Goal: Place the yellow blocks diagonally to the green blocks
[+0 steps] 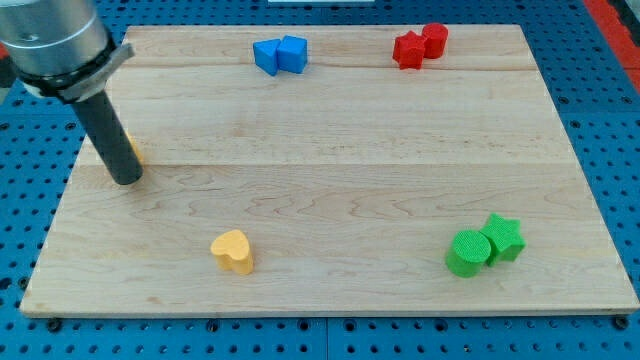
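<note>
Yellow heart-shaped block [232,251] lying low on the board, left of centre, well apart from everything else. Second yellow block [132,147] at the view's left edge, mostly hidden behind the rod, only a sliver of it showing on the rod's right side; shape not to be made out. Green cylinder [466,252] and green star [503,237] touching one another near the lower right corner, the star just right of and slightly above the cylinder.

My tip [125,178] resting on the wood at the view's left, touching or nearly touching the hidden yellow block, on its left and lower side. No gripper fitted, so nothing to open or close and nothing held; only a bare rod for pushing.

Step in hand, by judgement: driving that left yellow block toward a spot diagonal to the green pair. To do it well: keep the tip squarely behind the block's middle on the side away from the goal, push in short straight strokes, and correct as soon as the block starts to slip round the rod. Better to stop short of the green pair than to knock it. Same care for the heart, whose lobed outline will likely turn under an off-centre push.

Further out: two blue blocks [280,54] touching at the top centre, two red blocks [420,44] touching at the top right, both well clear of any likely path. Wooden board [330,130] on a blue perforated base [20,240].
</note>
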Tool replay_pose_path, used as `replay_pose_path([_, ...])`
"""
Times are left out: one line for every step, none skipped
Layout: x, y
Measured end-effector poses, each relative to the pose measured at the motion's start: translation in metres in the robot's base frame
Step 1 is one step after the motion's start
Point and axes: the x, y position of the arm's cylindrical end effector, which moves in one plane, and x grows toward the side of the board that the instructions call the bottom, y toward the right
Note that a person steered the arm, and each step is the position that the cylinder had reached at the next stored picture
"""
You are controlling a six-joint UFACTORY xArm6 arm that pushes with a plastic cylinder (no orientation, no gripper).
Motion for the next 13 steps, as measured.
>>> replay_pose_path([-0.009, 0.000])
replay_pose_path([0.001, -0.024])
replay_pose_path([-0.030, -0.028])
replay_pose_path([-0.031, 0.016])
replay_pose_path([-0.001, 0.117])
replay_pose_path([0.019, 0.241])
replay_pose_path([0.118, 0.252])
replay_pose_path([0.135, 0.197])
replay_pose_path([0.090, 0.142])
replay_pose_path([0.067, 0.070])
replay_pose_path([0.089, 0.128])
replay_pose_path([0.125, 0.094])
replay_pose_path([0.102, 0.047])
